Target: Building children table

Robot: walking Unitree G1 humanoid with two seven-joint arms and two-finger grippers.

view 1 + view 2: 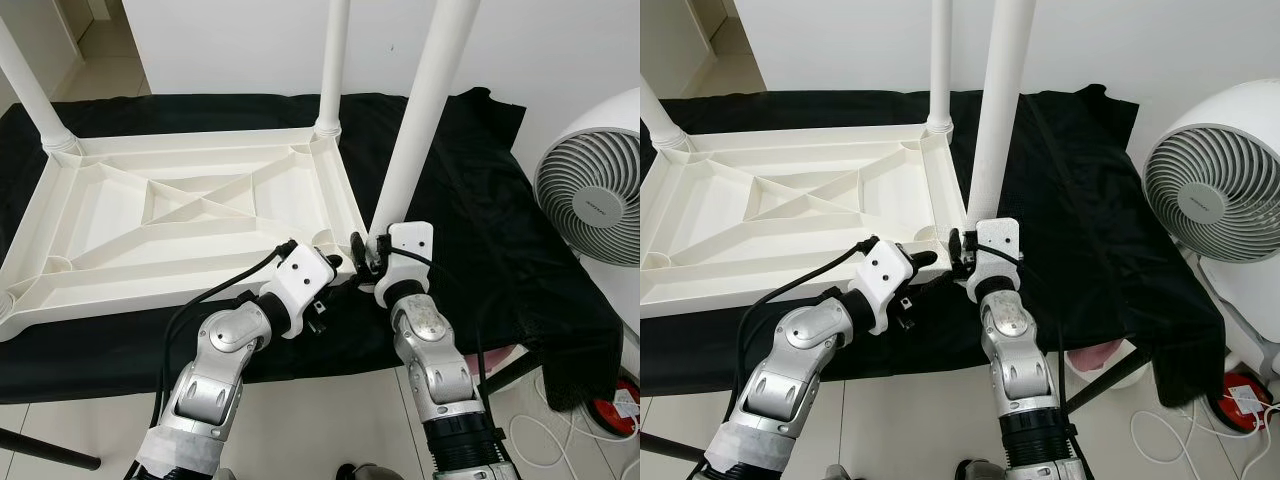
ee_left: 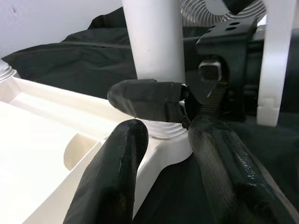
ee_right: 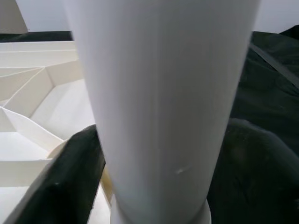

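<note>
A black cloth [image 1: 480,200] covers the work surface. On it lies the inverted white ribbed plastic tabletop [image 1: 180,215]. The right gripper [image 1: 368,250] is clamped on the near cylindrical leg [image 1: 420,120] at its socket. The left gripper [image 2: 163,140] straddles that corner, fingers apart. Fan [image 1: 590,190] lettering is illegible.

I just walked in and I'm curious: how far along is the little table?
Three legs stand in the upturned white tabletop. The right gripper clasps the nearest leg at its corner socket, with the left gripper at that corner. One near corner socket looks empty, so a fourth leg seems left.
</note>
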